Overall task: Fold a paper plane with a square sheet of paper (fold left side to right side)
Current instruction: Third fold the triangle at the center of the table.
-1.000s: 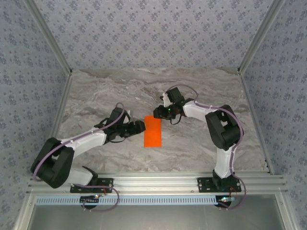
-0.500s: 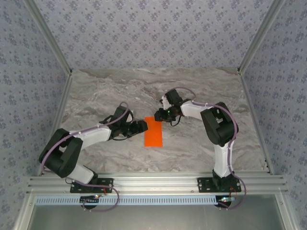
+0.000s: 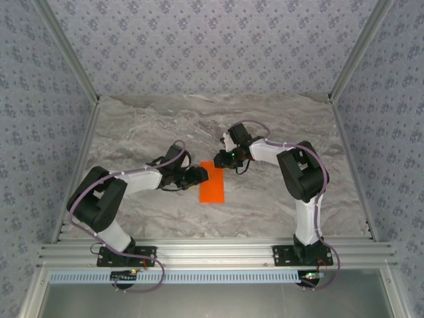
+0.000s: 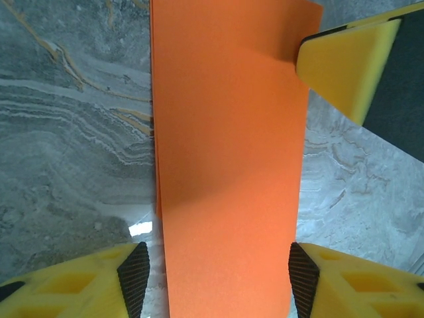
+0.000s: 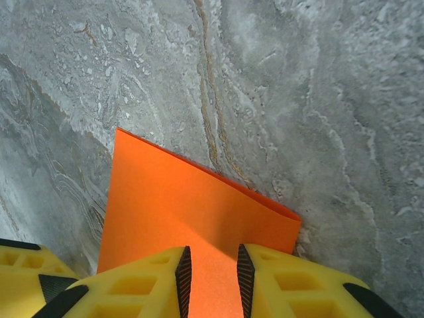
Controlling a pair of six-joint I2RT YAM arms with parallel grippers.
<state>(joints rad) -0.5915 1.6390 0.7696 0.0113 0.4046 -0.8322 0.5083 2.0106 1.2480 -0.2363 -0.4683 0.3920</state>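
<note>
Left claw [image 3: 203,174] has slid in from the left and now sits at the left edge of the sheet [image 3: 212,184]. Its jaws are wide, straddling the strip's width, and hold nothing. Right claw [image 5: 211,266] stays low on the far end, jaws a narrow slit apart over flat paper; we can't tell if it pins it. The sheet lies mid-table [image 3: 285,126] as a narrow doubled strip, unmoved versus a second ago. We judge the half fold done and the next fold being set up.

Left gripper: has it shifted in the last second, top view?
Yes. The left gripper has slid rightward, away from the table's left edge, up to the orange sheet's left side.
</note>
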